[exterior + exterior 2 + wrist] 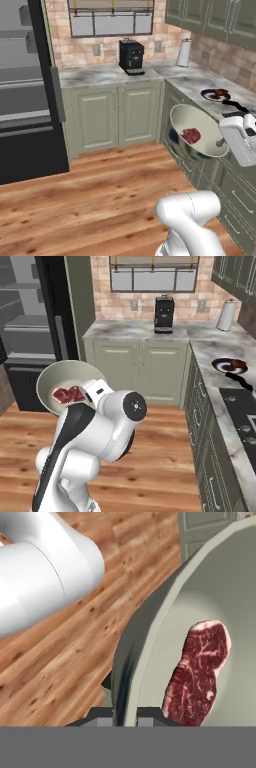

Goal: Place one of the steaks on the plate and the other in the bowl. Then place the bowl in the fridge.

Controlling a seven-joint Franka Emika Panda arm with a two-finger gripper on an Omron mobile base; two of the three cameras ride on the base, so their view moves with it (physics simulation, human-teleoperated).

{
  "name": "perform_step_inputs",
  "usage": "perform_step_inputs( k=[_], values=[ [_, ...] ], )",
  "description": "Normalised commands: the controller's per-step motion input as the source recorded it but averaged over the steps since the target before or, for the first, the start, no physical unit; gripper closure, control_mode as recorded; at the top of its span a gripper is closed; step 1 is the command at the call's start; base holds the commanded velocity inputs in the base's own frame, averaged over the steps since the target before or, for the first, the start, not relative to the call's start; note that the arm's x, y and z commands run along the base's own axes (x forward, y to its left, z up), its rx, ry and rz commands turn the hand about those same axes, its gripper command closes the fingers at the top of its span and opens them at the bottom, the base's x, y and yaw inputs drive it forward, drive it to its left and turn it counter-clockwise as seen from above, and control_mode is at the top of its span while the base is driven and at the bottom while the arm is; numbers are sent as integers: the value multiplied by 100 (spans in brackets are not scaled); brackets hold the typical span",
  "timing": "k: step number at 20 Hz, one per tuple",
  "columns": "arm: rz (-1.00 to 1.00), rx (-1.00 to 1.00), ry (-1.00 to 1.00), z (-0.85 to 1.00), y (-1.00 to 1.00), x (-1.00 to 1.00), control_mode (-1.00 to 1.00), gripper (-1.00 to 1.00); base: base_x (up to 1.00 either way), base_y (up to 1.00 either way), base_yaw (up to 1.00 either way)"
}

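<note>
Bowl (pixel 150 657) tilted, its rim wall clamped between the gripper (pixel 124 719) tips. Pinkish-red marbled steak (pixel 197 672) lies against bowl's inside. Wooden floor (pixel 65 662) behind.

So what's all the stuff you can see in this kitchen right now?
bowl: one, beige-grey, tilted, held up over the wooden floor
steaks: two; pinkish-red steak inside the bowl, darker steak on the plate
plate: one, navy rim, right-hand counter
fridge: one, black, open, far left
coffee machine: one, black, back counter
paper towel roll: one, white, back corner
cabinets: grey-green, under the counters
gripper: one, dark fingertips clamped on the bowl's rim
</note>
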Motion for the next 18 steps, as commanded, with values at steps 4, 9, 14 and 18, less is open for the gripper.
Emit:
perform_step_inputs(
  k=[4, 9, 14, 18],
  values=[
    [0, 0, 0, 0, 0, 0, 100, 100, 53, 10, 22],
    [0, 0, 0, 0, 0, 0, 100, 100, 63, 7, 19],
    [0, 0, 0, 0, 0, 0, 100, 100, 40, 34, 18],
    [0, 0, 0, 0, 0, 0, 100, 100, 39, 56, 16]
  ],
)
